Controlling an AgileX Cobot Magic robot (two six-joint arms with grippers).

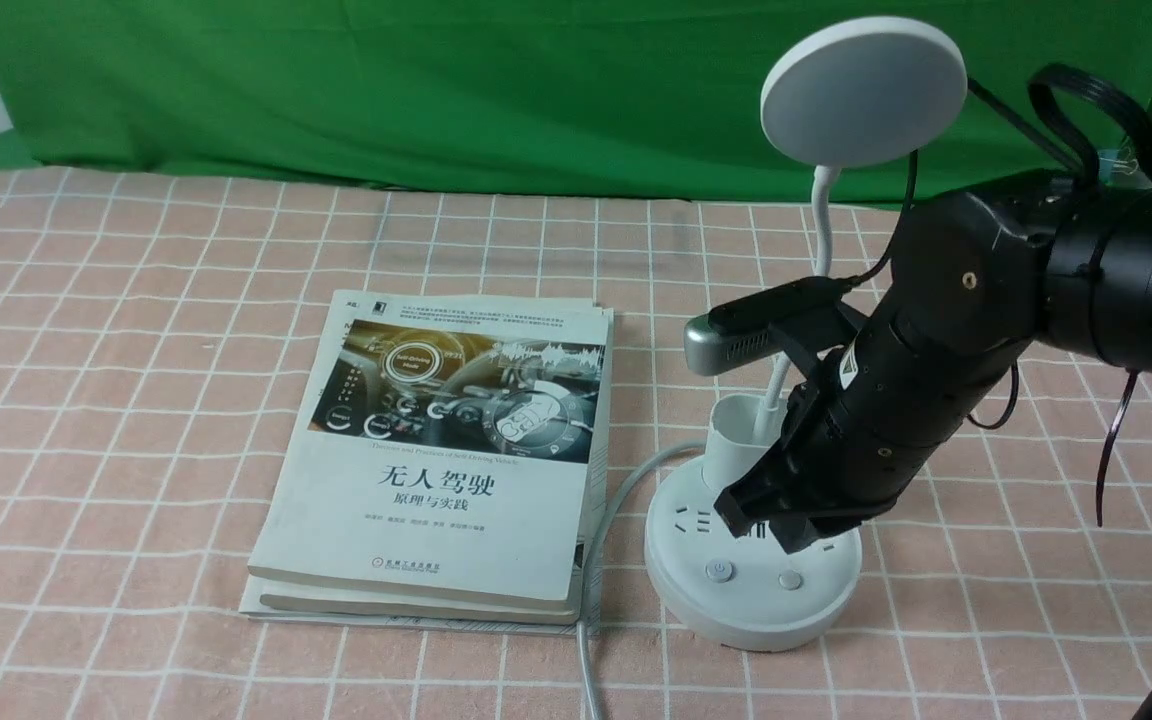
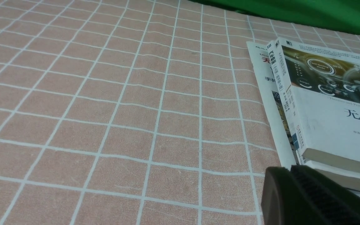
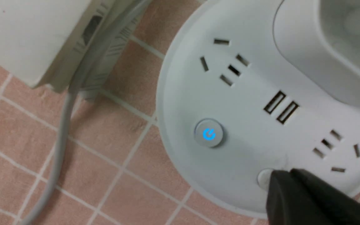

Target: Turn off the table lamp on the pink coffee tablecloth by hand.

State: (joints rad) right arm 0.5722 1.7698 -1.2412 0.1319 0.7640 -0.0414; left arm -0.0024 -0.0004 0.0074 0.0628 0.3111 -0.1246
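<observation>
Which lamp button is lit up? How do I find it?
On the pink coffee tablecloth, find the white table lamp beside the books. Two buttons sit on its round base. The lit button, nearer the books, glows with a blue power sign; the other button is plain.

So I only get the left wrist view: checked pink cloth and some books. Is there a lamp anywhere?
Observer: Yes. In the front view the table lamp stands on the pink coffee tablecloth, just right of the books.
Visitor: Is anything near it?
Observer: The right gripper hangs low over its round base, jaws together.
Visitor: Any lights on it?
Observer: The right wrist view shows one button glowing blue on the base; the gripper's tip is right by the other, unlit button.
</observation>
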